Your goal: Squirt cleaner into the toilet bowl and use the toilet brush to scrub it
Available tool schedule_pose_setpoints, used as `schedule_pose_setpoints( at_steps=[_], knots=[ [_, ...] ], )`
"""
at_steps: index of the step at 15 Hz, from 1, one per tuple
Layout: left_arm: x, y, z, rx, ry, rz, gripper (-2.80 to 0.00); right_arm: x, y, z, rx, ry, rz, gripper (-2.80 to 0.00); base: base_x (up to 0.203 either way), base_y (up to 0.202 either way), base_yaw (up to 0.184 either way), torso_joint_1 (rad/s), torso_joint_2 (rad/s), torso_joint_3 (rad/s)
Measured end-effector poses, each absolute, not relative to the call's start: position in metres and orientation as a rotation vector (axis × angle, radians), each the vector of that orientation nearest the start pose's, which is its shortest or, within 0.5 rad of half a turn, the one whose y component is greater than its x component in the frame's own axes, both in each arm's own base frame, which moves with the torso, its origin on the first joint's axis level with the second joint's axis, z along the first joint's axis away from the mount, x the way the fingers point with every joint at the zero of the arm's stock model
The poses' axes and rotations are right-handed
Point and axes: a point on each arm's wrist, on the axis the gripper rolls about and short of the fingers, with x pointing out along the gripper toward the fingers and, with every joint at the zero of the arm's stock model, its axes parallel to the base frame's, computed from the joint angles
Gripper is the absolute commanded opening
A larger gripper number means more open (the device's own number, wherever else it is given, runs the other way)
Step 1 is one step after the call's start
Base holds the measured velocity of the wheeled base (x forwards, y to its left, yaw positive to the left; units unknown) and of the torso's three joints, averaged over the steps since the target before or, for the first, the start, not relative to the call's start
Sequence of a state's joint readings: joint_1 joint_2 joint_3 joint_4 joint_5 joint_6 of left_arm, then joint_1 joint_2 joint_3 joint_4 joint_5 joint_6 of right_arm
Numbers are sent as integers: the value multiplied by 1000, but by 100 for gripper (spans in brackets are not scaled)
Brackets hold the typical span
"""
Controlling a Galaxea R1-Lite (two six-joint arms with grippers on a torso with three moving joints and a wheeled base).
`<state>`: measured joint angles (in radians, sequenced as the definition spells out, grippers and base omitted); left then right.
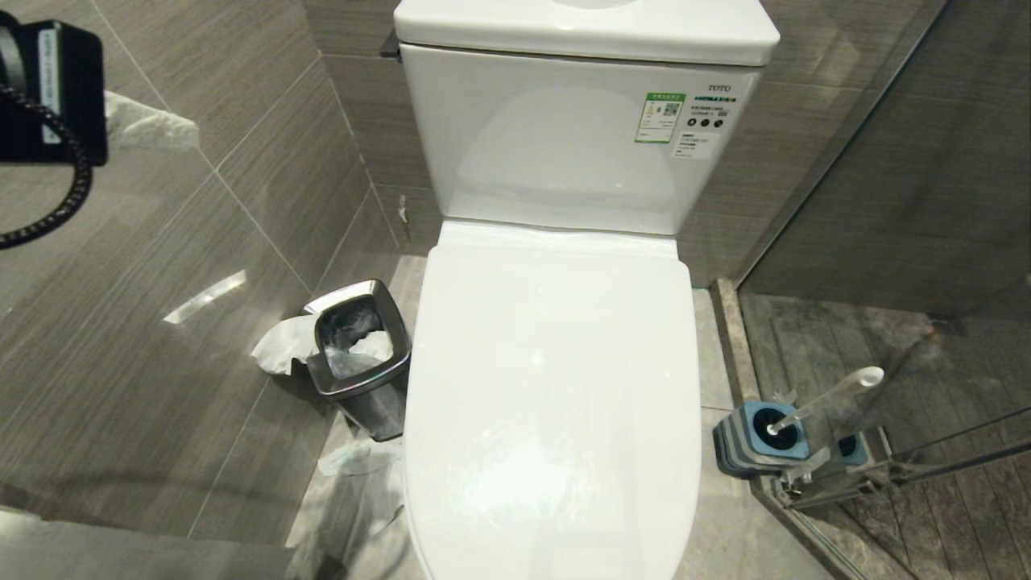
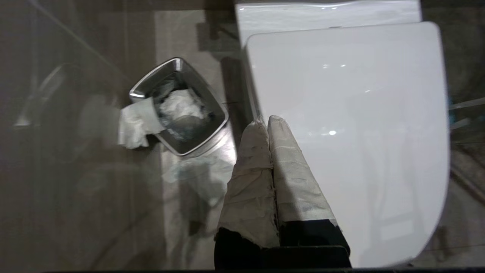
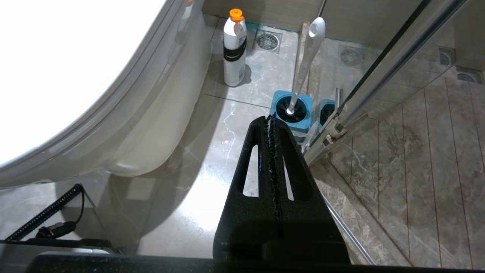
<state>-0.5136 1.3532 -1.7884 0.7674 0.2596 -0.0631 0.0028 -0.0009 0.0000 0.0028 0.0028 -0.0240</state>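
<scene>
The white toilet [image 1: 556, 387] has its lid down, so the toilet bowl under it is hidden. My left gripper [image 2: 268, 119] has tape-wrapped fingers pressed shut on nothing and hovers over the left edge of the lid [image 2: 348, 113]. The toilet brush [image 1: 821, 399], a pale stick with a knob end, leans in its blue-topped holder [image 1: 761, 439] on the floor right of the toilet. My right gripper [image 3: 269, 118] is shut and empty, hanging above the floor just short of the holder [image 3: 291, 112] and the brush [image 3: 307, 57]. A bottle that looks like toilet cleaner stands by the toilet base.
A steel waste bin [image 1: 358, 346] with tissue spilling over it stands left of the toilet. A white bottle with an orange cap [image 3: 234, 49] stands on the floor beside the toilet base. A glass shower partition [image 3: 379, 76] closes off the right. The black body of my left gripper, with its cable [image 1: 48, 89], shows at the upper left.
</scene>
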Motion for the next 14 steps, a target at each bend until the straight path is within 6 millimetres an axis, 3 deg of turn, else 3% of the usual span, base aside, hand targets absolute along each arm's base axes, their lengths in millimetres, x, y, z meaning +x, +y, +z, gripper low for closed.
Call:
schedule_pose_setpoints(
  at_steps=[3, 6, 14],
  knots=[
    [125, -52, 398, 179, 376, -180, -280, -23, 0, 75, -24, 2, 6, -280, 0, 0, 0, 0, 0, 0],
    [110, -39, 397, 182, 387, -137, -280, -23, 0, 75, -24, 2, 5, -280, 0, 0, 0, 0, 0, 0],
    [72, -21, 393, 148, 348, -170, -280, -23, 0, 75, -24, 3, 6, -280, 0, 0, 0, 2, 2, 101]
  ],
)
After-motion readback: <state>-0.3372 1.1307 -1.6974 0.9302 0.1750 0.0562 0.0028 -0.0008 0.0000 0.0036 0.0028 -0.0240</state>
